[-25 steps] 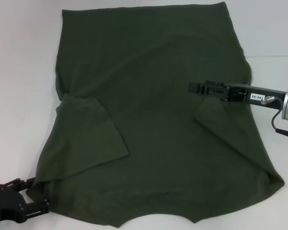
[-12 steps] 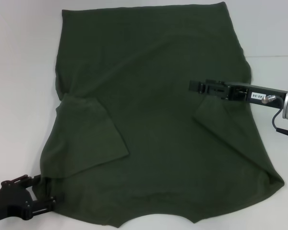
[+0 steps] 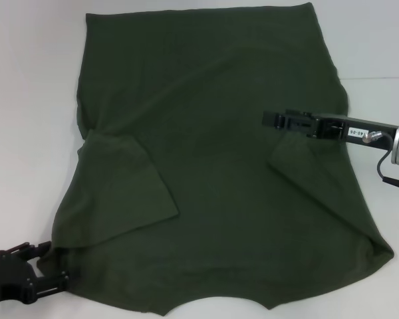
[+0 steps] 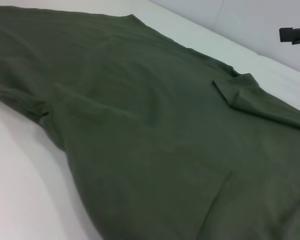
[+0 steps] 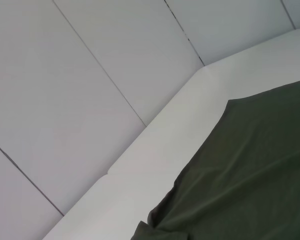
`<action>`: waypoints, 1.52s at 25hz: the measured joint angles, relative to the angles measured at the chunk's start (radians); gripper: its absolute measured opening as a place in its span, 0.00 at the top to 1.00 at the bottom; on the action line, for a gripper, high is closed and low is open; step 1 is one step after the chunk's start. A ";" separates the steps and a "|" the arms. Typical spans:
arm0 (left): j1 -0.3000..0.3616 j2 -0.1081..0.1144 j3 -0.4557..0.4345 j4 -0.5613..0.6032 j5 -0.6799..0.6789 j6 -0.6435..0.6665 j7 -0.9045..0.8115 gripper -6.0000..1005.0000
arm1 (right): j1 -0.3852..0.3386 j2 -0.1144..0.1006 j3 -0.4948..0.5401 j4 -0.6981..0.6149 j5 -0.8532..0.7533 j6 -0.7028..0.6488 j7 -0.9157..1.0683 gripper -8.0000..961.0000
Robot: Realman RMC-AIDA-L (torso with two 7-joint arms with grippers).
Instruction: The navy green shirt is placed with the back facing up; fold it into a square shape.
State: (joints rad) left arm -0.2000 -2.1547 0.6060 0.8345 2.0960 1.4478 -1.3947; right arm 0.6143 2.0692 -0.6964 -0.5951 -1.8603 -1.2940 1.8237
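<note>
The navy green shirt (image 3: pixel 219 166) lies spread flat on the white table (image 3: pixel 26 100), plain side up, with no lettering in sight. Both short sleeves are folded inward onto the body, the left sleeve (image 3: pixel 120 186) and the right sleeve (image 3: pixel 299 166). My left gripper (image 3: pixel 55 266) is open at the shirt's near left corner, its fingers on either side of the cloth edge. My right gripper (image 3: pixel 267 120) hovers over the shirt's right side, just above the folded right sleeve. The shirt also fills the left wrist view (image 4: pixel 140 140) and shows in the right wrist view (image 5: pixel 250 175).
Bare white table surrounds the shirt on the left and right (image 3: pixel 379 53). Grey wall panels (image 5: pixel 65 100) stand behind the table's far edge. The right gripper shows far off in the left wrist view (image 4: pixel 294 35).
My left gripper pushed right into the shirt's corner half a second ago, then drew back left to about where it began. The right arm has barely moved.
</note>
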 joint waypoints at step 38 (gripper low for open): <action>-0.002 -0.007 -0.027 0.043 0.082 0.056 -0.038 0.19 | -0.001 0.000 0.000 0.000 0.003 -0.004 -0.002 0.06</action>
State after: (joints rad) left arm -0.2016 -2.1617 0.5788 0.8773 2.1783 1.5040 -1.4322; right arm 0.6137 2.0688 -0.6964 -0.5952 -1.8576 -1.2978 1.8219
